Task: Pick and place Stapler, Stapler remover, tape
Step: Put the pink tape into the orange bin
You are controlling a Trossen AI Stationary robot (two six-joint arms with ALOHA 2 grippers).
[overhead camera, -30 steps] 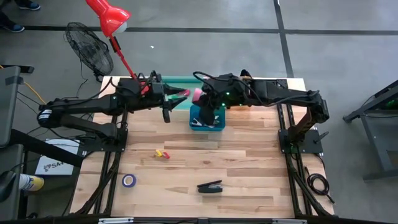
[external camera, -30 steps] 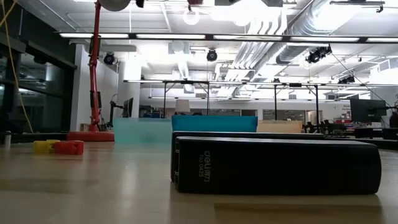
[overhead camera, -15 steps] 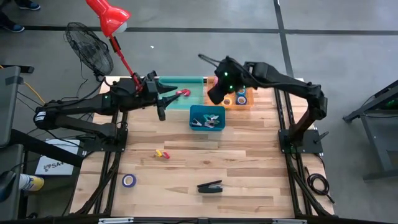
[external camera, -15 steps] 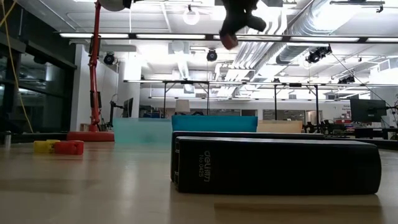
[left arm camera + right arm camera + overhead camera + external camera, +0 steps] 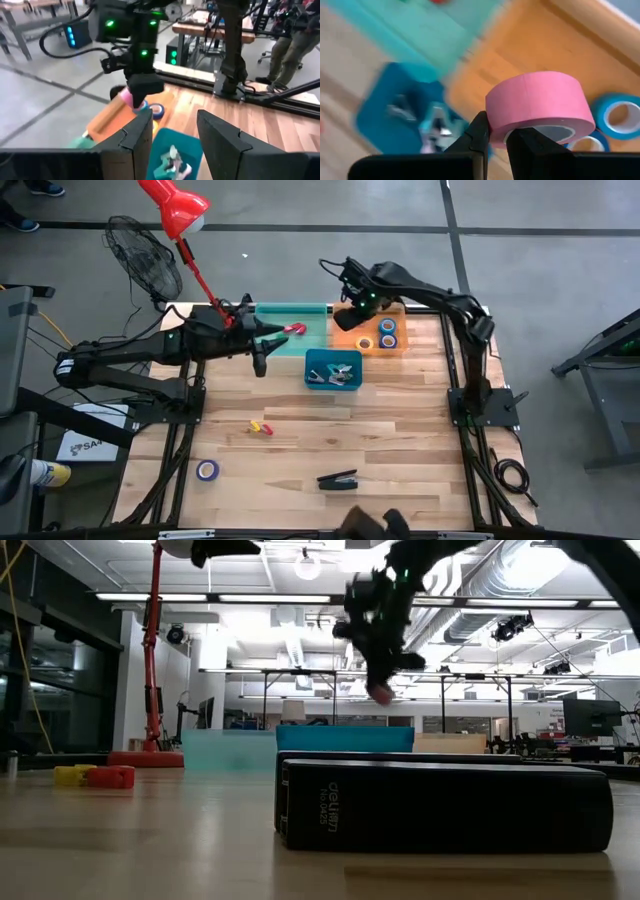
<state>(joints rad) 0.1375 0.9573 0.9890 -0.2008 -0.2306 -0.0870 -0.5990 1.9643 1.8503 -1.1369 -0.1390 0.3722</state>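
Right wrist view tells it best: the right gripper [image 5: 496, 134] has its two fingers pinched on the wall of a pink tape roll [image 5: 540, 107], one finger inside the core and one outside, and it hangs over the orange tray [image 5: 540, 45] where blue-rimmed rolls [image 5: 620, 117] already lie. From above, that gripper [image 5: 347, 316] sits over the left part of the orange tray [image 5: 400, 346], with the blue bin [image 5: 334, 370] of small metal pieces just beside it and the teal tray [image 5: 290, 340] on the far side of that. So the step in hand looks like the placing of a tape roll; I'd say what it calls for next is lowering over a bare patch of orange, clear of the rolls already there, then letting go. The left gripper [image 5: 262, 360] waits over the teal tray's edge, fingers partly spread and holding nothing (a red thing lies in that tray, too small to name). Plenty remains, by my reckoning: the black stapler [image 5: 338, 479], a blue tape roll [image 5: 207, 470] and a small yellow-and-red piece [image 5: 260, 426] lie well apart on the wooden table [image 5: 400, 440].
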